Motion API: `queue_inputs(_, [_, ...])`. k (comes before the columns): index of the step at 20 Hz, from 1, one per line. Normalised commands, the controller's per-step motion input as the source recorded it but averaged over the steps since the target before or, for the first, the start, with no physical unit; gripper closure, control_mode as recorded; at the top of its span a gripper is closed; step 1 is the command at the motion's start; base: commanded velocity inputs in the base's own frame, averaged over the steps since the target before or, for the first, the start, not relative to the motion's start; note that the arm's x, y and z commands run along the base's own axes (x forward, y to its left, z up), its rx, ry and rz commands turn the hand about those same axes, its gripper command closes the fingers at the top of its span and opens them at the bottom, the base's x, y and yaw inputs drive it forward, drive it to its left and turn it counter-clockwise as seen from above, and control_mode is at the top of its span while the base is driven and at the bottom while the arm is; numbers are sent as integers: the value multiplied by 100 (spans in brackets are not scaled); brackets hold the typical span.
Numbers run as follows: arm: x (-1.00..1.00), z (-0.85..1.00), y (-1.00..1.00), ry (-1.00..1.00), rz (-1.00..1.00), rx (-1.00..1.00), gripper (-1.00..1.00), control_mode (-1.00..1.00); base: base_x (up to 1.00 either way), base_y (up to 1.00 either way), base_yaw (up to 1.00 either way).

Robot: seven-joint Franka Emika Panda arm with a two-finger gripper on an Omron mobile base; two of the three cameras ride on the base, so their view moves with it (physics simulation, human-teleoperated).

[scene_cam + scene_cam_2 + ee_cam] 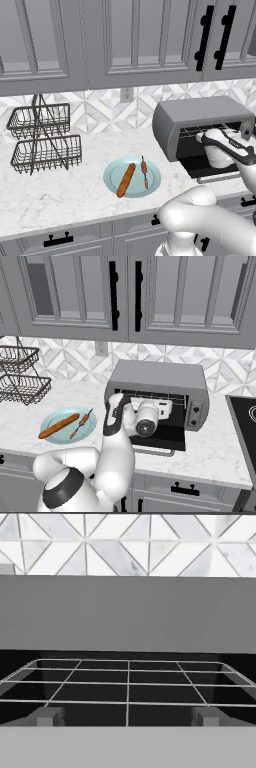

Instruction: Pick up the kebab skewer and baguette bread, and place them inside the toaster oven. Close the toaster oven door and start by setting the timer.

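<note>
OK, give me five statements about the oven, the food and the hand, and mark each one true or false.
1. The toaster oven door is shut. False: it hangs open below the cavity.
2. The baguette bread lies on the pale blue plate. True.
3. The kebab skewer sits on the wire rack. False: it lies on the plate beside the baguette bread.
4. The hand is open and holds nothing. True.
5. The toaster oven stands left of the plate. False: it stands to its right.
</note>
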Motion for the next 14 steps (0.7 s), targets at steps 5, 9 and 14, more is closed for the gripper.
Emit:
queue_inputs(5, [0, 0, 0, 2, 0, 0, -100, -100, 0, 0, 0])
queue_inputs(9, [0, 0, 0, 7, 0, 0, -100, -100, 0, 0, 0])
queue_inputs(14, [0, 0, 0, 10, 0, 0, -100, -100, 0, 0, 0])
